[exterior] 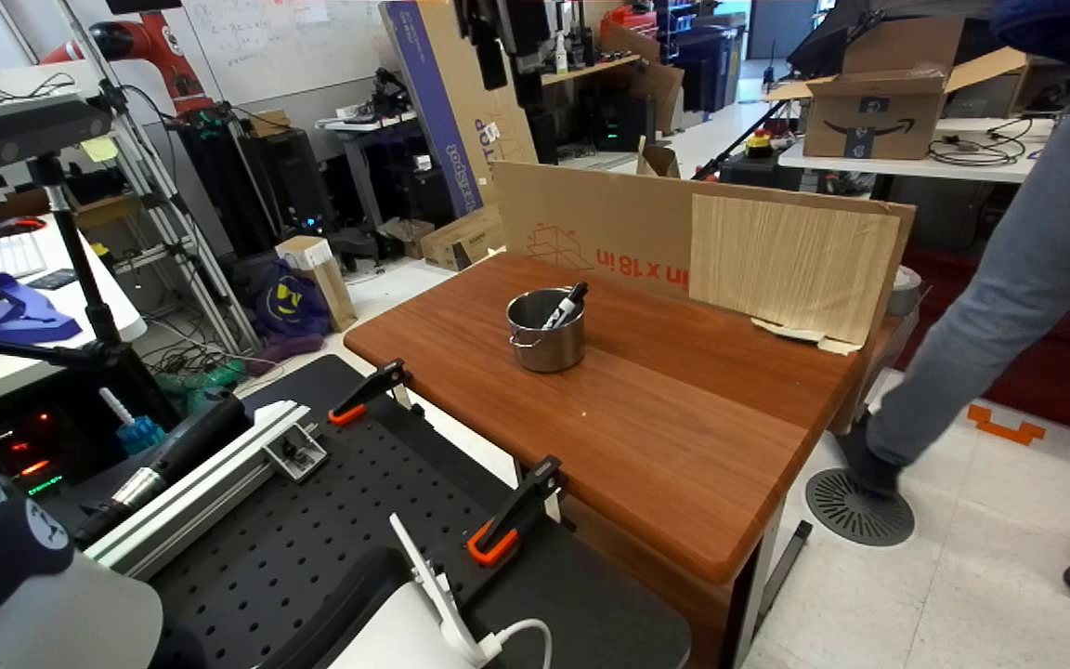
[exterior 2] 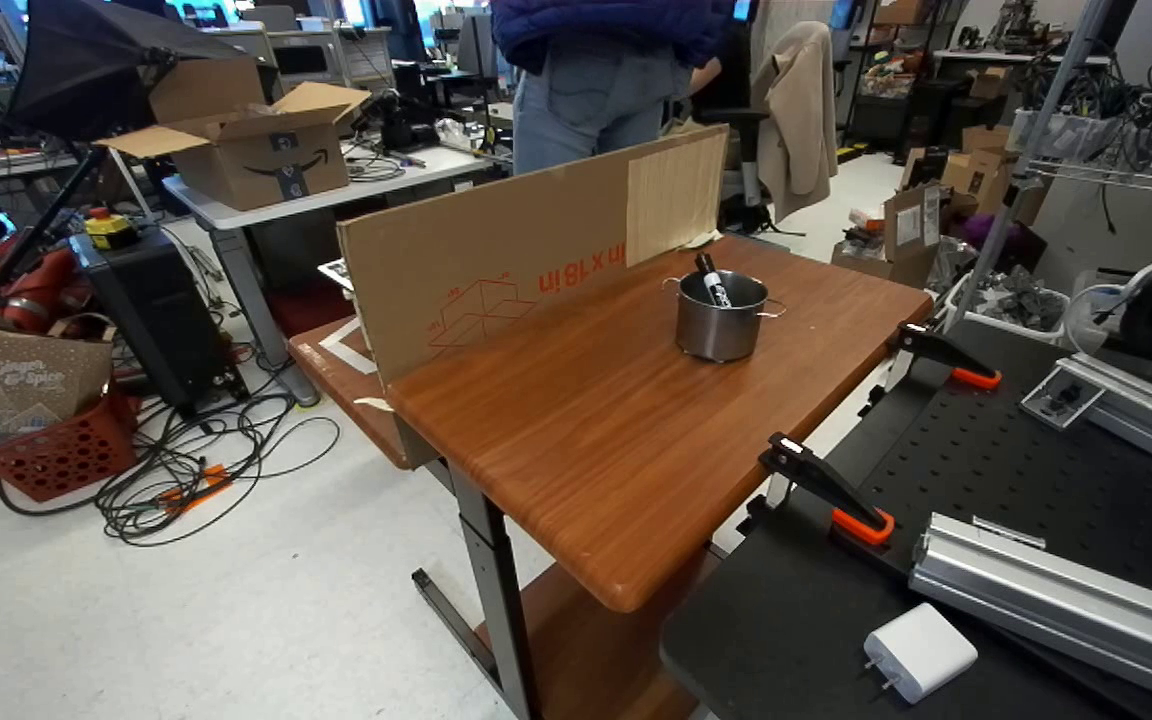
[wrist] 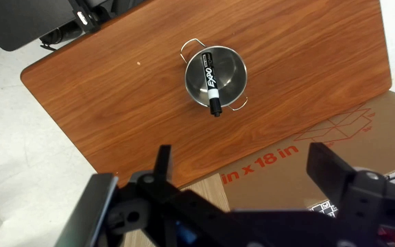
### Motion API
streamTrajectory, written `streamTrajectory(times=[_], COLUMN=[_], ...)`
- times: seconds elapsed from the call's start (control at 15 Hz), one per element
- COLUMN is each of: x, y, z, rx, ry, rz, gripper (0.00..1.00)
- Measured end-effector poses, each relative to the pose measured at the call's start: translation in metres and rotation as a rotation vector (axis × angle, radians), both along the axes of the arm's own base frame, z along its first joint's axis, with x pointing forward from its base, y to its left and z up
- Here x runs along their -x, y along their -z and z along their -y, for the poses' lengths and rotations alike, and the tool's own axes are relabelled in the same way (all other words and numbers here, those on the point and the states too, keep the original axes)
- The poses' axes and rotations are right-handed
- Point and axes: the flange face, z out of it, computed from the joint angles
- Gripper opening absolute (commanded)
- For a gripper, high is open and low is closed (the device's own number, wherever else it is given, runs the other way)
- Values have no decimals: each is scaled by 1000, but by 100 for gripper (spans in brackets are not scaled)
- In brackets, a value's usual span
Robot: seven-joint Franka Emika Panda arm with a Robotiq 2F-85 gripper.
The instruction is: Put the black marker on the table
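Note:
The black marker point(exterior: 566, 308) leans inside a small metal cup point(exterior: 549, 353), its black cap end sticking out over the rim. The marker point(exterior 2: 715, 284) and cup point(exterior 2: 716, 338) show the same in an exterior view. The cup stands upright on the reddish-brown table point(exterior: 665, 427). In the wrist view the marker point(wrist: 211, 77) lies across the cup's opening, cap past the cup's rim point(wrist: 242, 82), over the table point(wrist: 125, 99). My gripper point(wrist: 240, 146) is open and empty, high above the table and apart from the cup. It also shows at the top of an exterior view point(exterior: 511, 91).
A cardboard sheet point(exterior: 591, 223) stands upright along the table's far edge. A black perforated board point(exterior: 312, 502) adjoins the opposite edge, with clamps point(exterior: 518, 511) on it. A person point(exterior: 990, 279) stands beyond the table. Two wire handles stick out from the cup.

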Motion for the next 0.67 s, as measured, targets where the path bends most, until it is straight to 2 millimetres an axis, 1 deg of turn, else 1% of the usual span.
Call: streamTrajectory(times=[0.27,0.67], x=[-28,-55], y=[43,104], z=[6,12], rx=[-8,8], ry=[28,62], rz=[-51,-113], gripper=[100,100])
